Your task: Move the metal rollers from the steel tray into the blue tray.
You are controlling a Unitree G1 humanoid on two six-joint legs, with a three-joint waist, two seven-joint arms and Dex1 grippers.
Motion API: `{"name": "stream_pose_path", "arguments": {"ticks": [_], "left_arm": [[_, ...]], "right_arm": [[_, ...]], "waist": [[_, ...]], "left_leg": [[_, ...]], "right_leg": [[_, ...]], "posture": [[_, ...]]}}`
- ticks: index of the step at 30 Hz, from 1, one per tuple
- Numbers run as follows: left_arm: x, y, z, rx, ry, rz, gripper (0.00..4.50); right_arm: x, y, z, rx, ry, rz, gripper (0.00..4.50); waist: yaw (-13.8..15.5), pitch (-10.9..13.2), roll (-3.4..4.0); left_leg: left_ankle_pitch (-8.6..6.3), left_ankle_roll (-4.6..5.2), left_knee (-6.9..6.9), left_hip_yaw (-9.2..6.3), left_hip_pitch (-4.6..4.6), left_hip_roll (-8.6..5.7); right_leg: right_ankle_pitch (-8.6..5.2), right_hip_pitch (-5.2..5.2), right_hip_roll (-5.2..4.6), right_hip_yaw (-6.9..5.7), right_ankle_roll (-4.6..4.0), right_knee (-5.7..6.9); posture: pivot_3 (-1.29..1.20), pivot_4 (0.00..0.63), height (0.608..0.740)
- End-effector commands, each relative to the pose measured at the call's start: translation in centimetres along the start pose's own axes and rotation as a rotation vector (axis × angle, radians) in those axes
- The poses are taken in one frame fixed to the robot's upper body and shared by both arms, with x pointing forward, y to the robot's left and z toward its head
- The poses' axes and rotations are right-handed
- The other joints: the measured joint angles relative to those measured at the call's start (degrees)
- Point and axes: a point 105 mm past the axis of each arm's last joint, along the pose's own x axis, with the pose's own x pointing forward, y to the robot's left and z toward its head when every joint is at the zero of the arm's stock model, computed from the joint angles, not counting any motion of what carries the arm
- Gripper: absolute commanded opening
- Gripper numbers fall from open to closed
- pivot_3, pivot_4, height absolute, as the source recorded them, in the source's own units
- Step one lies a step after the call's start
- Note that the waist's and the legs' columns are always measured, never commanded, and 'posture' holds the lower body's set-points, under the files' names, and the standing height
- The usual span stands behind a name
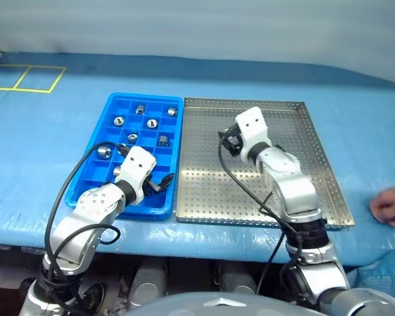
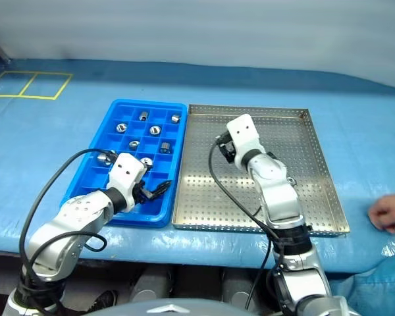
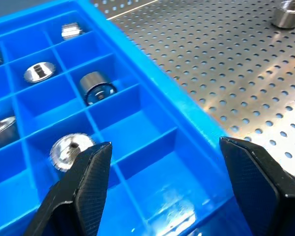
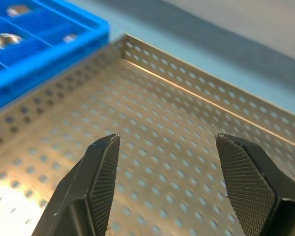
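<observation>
Nearest the viewer, the left gripper (image 1: 159,182) hangs over the near right corner of the bright blue plastic compartment tray (image 1: 92,172), its black fingers wide apart and holding nothing. On its right, touching edge to edge, lies the large square perforated steel tray (image 1: 319,168). The right gripper (image 1: 229,141) hovers above that tray's middle, fingers likewise spread and empty.

About eight small shiny hollow metal rollers (image 1: 151,123) sit in separate compartments of the blue tray, mostly in its far half. One roller (image 3: 287,13) is seen resting on the steel tray's floor. Judgement: transfer largely complete; at least one roller outstanding. A person's hand (image 1: 390,205) rests at the far right table edge.
</observation>
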Motion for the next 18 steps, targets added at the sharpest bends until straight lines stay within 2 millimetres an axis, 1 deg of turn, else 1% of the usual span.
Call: {"name": "stream_pose_path", "arguments": {"ticks": [1,3,6,9,14,18], "left_arm": [[0.7,-0.7,1.3,0.028,-0.051,-0.056,3.82],[0.9,-0.9,1.5,0.034,-0.058,-0.073,3.82],[1.3,-1.1,1.9,0.046,-0.073,-0.095,3.82],[1.6,-1.3,1.9,0.049,-0.072,-0.103,3.82],[1.6,-1.6,1.8,0.051,-0.071,-0.114,3.82],[1.4,-1.6,1.8,0.050,-0.069,-0.112,3.82]], "right_arm": [[-0.9,-1.3,-0.1,0.012,-0.001,-0.065,3.27],[-0.9,-1.5,-0.8,0.030,0.019,-0.082,3.27],[-0.7,-1.9,-2.8,0.085,0.066,-0.115,3.27],[-0.6,-2.3,-4.3,0.093,0.101,-0.150,3.27],[-0.4,-2.9,-5.9,0.111,0.147,-0.187,3.27],[-0.3,-3.4,-6.3,0.113,0.146,-0.208,3.27]], "waist": [[-0.9,0.0,0.00],[-1.4,0.0,0.00],[-1.9,0.0,0.00],[-2.0,0.0,0.00],[-2.2,0.0,0.00],[-2.2,0.0,0.00]], "left_leg": [[0.00,0.00,0.00,0.01,0.01,0.00],[0.00,0.00,0.02,0.05,0.01,0.00],[0.00,0.01,0.03,0.08,0.02,0.00],[0.01,0.01,0.04,0.08,0.03,-0.01],[0.00,0.02,0.04,0.09,0.02,-0.02],[0.00,0.02,0.04,0.08,0.04,-0.01]], "right_leg": [[0.00,0.01,0.00,0.02,0.02,0.00],[-0.06,0.01,0.00,0.06,0.16,0.00],[-0.08,0.00,0.00,0.10,0.26,0.00],[-0.08,0.02,0.00,0.11,0.27,0.00],[-0.08,0.02,0.00,0.14,0.27,-0.01],[-0.08,0.02,0.01,0.13,0.28,0.01]], "posture": [[0.05,0.150,0.740],[0.04,0.150,0.740],[0.03,0.150,0.740],[0.03,0.150,0.740],[0.04,0.150,0.740],[0.04,0.150,0.740]]}}
